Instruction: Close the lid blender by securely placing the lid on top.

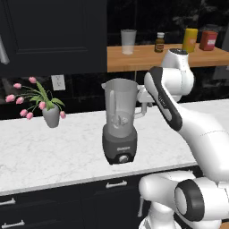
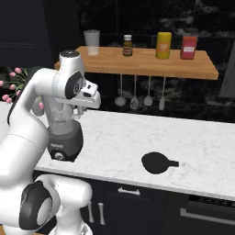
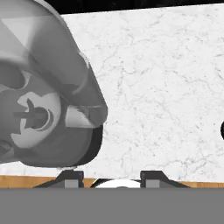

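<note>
The gripper [image 3: 111, 175] hangs above the white marble counter [image 2: 137, 137], looking straight down, just to the right of the blender [image 1: 119, 123]. Its two dark fingertips [image 3: 70, 178] stand well apart with nothing between them, only bare marble beneath. From the hand's own view the blender's open mouth sits right beside the left tip, and I can see down through the translucent grey jar to the blades at the bottom. From the left base view, the blender stands upright near the counter's front edge, jar on its dark grey base, round knob facing out, and its side handle toward the white arm [image 1: 179, 112], whose wrist is close against that handle. No cap sits on the jar. The lid [image 2: 158, 162] lies flat on the counter well off to the right of the blender, a thin dark round disc with a small tab sticking out on its right side, apart from the gripper. Further out, a grey vase of pink flowers [image 1: 44, 105] stands to the left of the blender. On the wooden shelf [image 2: 147, 62] above are a clear glass [image 2: 92, 42], a small brown bottle [image 2: 127, 46], a yellow canister [image 2: 164, 45] and a red box [image 2: 189, 47], with utensils [image 2: 141, 94] hanging below it.
</note>
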